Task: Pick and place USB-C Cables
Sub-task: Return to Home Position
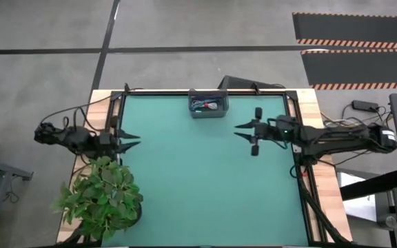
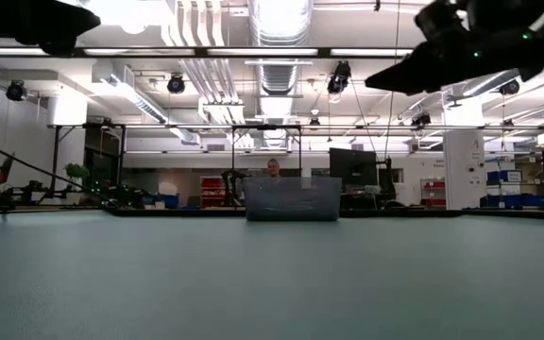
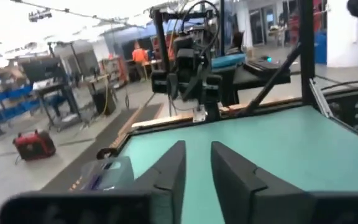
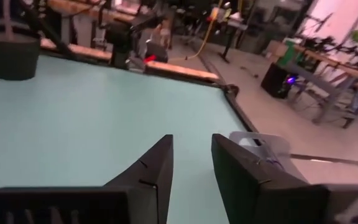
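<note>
A grey rectangular tray [image 1: 208,112] stands by the middle of the table's far edge; in the low view the tray [image 2: 292,199] hides what it holds. Small cable bundles [image 1: 207,105] lie inside it, with red, white and purple showing; I cannot tell them apart singly. My left gripper [image 1: 136,140] hovers open over the table's left side, pointing right, its fingers apart in its wrist view [image 3: 196,158]. My right gripper [image 1: 238,131] hovers open right of centre, pointing left, nearer than the tray, also seen in its wrist view [image 4: 191,149]. Neither holds anything.
A potted plant [image 1: 102,196] stands at the table's near left corner, just nearer than the left arm. Black frame rails [image 1: 296,148] run along the table's edges. The green mat [image 1: 205,186] between the arms is bare. A person [image 2: 273,168] shows in the room behind the tray.
</note>
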Motion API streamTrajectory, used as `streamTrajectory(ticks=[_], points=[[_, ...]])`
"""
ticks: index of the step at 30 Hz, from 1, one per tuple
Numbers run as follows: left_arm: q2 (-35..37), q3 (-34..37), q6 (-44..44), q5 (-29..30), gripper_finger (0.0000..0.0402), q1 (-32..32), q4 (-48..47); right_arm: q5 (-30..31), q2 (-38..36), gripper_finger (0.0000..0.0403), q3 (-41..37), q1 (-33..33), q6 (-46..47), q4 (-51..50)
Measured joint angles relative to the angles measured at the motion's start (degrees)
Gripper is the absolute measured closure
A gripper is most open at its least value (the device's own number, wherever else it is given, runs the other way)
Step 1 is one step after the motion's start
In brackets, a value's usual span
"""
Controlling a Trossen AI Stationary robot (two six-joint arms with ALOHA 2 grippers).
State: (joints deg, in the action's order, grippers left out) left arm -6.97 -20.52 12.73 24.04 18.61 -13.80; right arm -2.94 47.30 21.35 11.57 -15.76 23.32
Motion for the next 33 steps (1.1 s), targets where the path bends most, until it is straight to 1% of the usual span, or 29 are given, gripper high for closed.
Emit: streamTrajectory(ticks=[2, 4, 6, 7, 9, 12, 16, 21, 23, 27, 30, 33], points=[[2.11, 2.82, 1.43, -0.18, 0.0362, -0.09, 2.21, 0.02, -2.99, 0.0307, -1.96, 0.91, 0.22, 0.27], [4.13, 5.58, 3.64, -0.16, 0.0385, -0.26, 6.38, 0.01, -6.2, 0.0314, -3.9, 2.12, 0.24, 0.11], [6.04, 8.02, 5.21, 0.21, 0.0397, -0.43, 10.49, -0.1, -9.18, 0.0323, -5.39, 3.23, 0.32, 0.23], [6.18, 9.11, 5.6, 0.24, 0.0398, -0.62, 12.22, -0.16, -10.74, 0.0327, -6.27, 3.74, 0.32, 0.17], [6.09, 10.12, 5.58, 0.64, 0.0397, -1.21, 12.64, -0.53, -13.29, 0.0335, -7.68, 4.68, 0.37, 0.32], [4.98, 10.32, 2.13, 1.29, 0.04, -2.41, 13.84, -1.17, -16.74, 0.0345, -10.35, 5.78, 0.44, 0.76], [4.65, 11.71, -1.84, 1.32, 0.0401, -2.8, 13.59, -3.34, -20.02, 0.0357, -14.68, 6.38, 1.07, 5.39], [5.29, 17.13, -3.39, 0.08, 0.0401, -2.8, 19.89, -3.59, -23.89, 0.0368, -20.65, 6.38, 0.92, 12.69], [5.41, 19.64, -3.63, -0.47, 0.0401, -2.8, 24.46, -4.5, -25.44, 0.0371, -20.59, 6.37, 1.09, 11.81], [4.9, 20.0, -6.4, -1.89, 0.0401, -2.8, 23.91, -9.61, -27.54, 0.0376, -20.61, 6.32, 2.07, 11.72], [4.44, 20.02, -6.5, -1.41, 0.0401, -2.78, 23.76, -9.48, -28.86, 0.0376, -20.61, 6.32, 3.37, 11.67], [3.85, 20.05, -7.83, -1.19, 0.0401, -2.78, 23.78, -8.14, -29.35, 0.0376, -20.64, 6.34, 8.97, 11.67]])
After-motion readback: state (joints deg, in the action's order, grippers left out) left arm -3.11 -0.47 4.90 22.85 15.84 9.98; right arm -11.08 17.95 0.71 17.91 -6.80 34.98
